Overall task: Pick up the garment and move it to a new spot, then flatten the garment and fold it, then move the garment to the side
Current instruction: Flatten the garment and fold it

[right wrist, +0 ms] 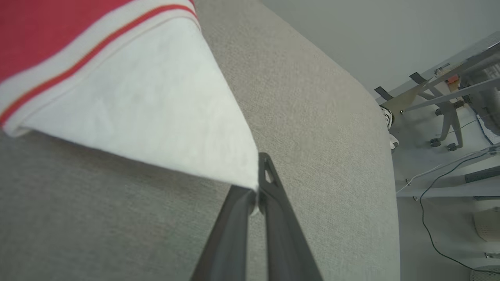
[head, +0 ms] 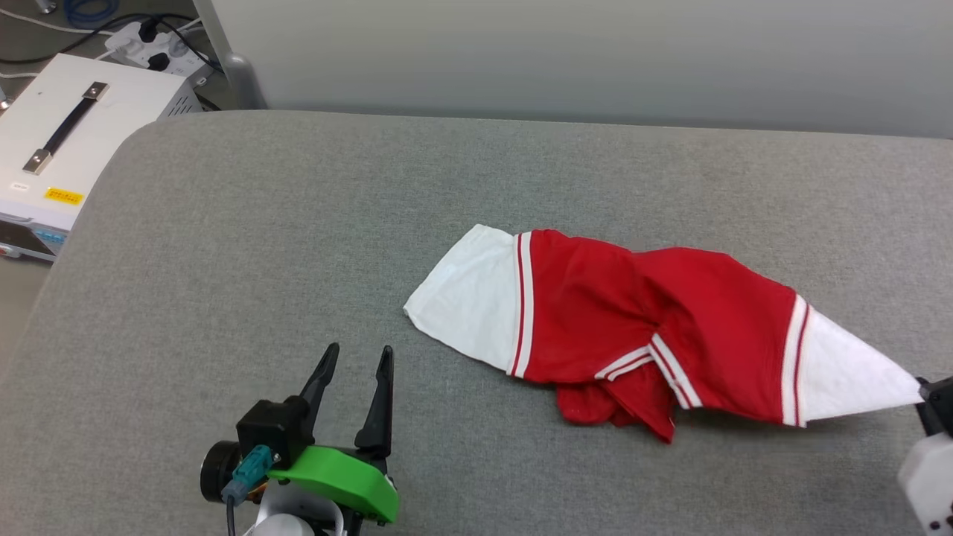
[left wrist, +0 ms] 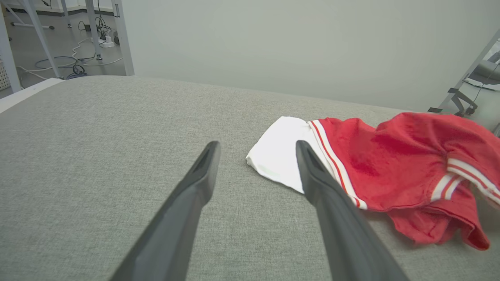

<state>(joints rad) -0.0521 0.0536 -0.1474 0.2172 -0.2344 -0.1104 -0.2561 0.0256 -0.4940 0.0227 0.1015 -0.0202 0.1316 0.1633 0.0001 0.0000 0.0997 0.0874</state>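
From the head, the garment [head: 655,327] lies bunched on the grey desk [head: 298,223], right of centre. Its red body is crumpled in folds. One white sleeve lies flat towards the left, and the other is stretched to a point towards the right edge. The right hand [head: 931,394] sits at that point, closed on the very tip of the sleeve, and the cloth next to it is lifted slightly off the surface. The left hand [head: 359,348] is at the lower left, well apart from the garment, its two dark fingers spread and holding nothing. Beyond the desk's far left corner stand a white box [head: 82,126] with a black handle and a power strip [head: 153,48]. A pale wall [head: 595,52] runs behind.

From the left wrist, the left hand [left wrist: 257,144] is open above the bare desk [left wrist: 117,156]. The garment [left wrist: 390,164] lies to the right, with its flat white sleeve showing between and behind the fingertips. I cannot tell how near it is.

From the right wrist, the right hand [right wrist: 258,187] has its fingers pressed together on the corner of the white sleeve. The garment [right wrist: 136,109] fans out up and to the left, white cloth first, then the red-and-white stripe, then red. A chair base [right wrist: 445,128] and a cable [right wrist: 429,218] sit on the floor past the desk's rounded edge.
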